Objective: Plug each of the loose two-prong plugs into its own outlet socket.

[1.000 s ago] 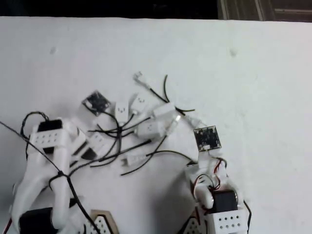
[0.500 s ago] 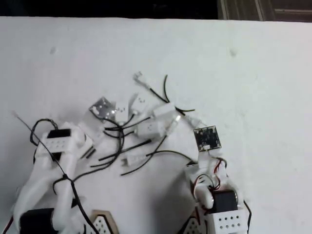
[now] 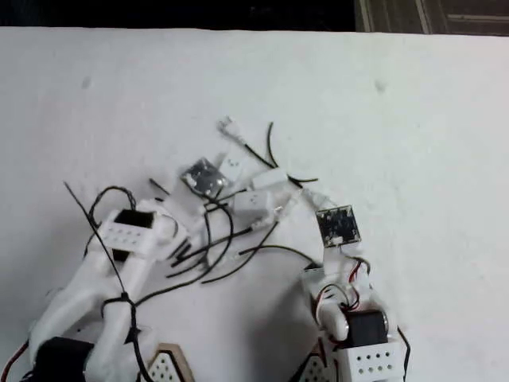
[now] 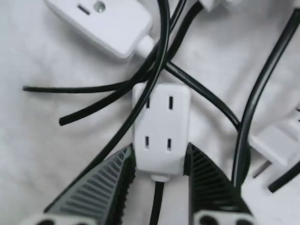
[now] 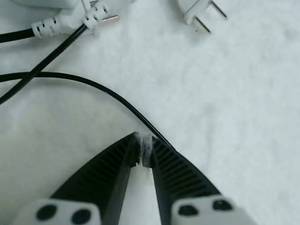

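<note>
Outlet socket (image 4: 164, 131) clamped between left fingers (image 4: 112, 180), right fingers (image 5: 123, 164) pressed together beside black cable (image 5: 93, 83)

We identify the table (image 3: 429, 143) as the carrying surface. Its top is covered by a white covering (image 4: 33, 159) with a fine, fuzzy texture. We note two small grey marks on this covering near the table's far edge: the first mark (image 3: 86, 82) lies toward the far left corner, and the second mark (image 3: 380, 84) lies toward the far right corner. Beyond the far edge we see a dark strip (image 3: 175, 13). Past the far right corner we see a brown slatted surface (image 3: 433, 14).
</note>
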{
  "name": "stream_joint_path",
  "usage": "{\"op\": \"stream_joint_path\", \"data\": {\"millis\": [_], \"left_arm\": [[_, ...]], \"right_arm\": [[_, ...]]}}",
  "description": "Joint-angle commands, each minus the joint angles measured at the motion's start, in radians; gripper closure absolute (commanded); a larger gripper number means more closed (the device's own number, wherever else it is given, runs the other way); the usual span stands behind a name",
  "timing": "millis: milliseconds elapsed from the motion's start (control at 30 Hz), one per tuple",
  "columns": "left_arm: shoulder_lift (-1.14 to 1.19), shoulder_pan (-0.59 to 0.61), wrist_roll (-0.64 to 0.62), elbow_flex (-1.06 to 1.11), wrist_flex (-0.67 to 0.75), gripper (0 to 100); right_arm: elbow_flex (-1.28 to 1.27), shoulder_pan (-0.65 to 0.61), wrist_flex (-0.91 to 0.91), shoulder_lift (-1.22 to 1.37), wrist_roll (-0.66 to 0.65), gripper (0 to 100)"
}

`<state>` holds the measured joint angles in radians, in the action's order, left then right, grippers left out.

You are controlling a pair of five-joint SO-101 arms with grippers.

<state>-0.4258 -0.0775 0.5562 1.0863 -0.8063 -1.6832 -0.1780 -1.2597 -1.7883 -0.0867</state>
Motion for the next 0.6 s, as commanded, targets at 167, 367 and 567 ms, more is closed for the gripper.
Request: {"op": "stream_joint_path", "data": {"millis": [167, 367, 567], "left_arm": [[-0.09, -0.019, -0.057, -0.061, -0.077, 69], [-0.341, 0.045, -0.058, -0.109, -0.233, 69], [-0.618, 0.166, 0.018, -0.101, -0.379, 69]], "right_arm": [[-0.009, 0.001, -0.007, -0.008, 0.003, 98.1], [-0.009, 0.001, -0.007, -0.008, 0.003, 98.1], [-0.009, 0.001, -0.007, -0.008, 0.003, 98.1]]}}
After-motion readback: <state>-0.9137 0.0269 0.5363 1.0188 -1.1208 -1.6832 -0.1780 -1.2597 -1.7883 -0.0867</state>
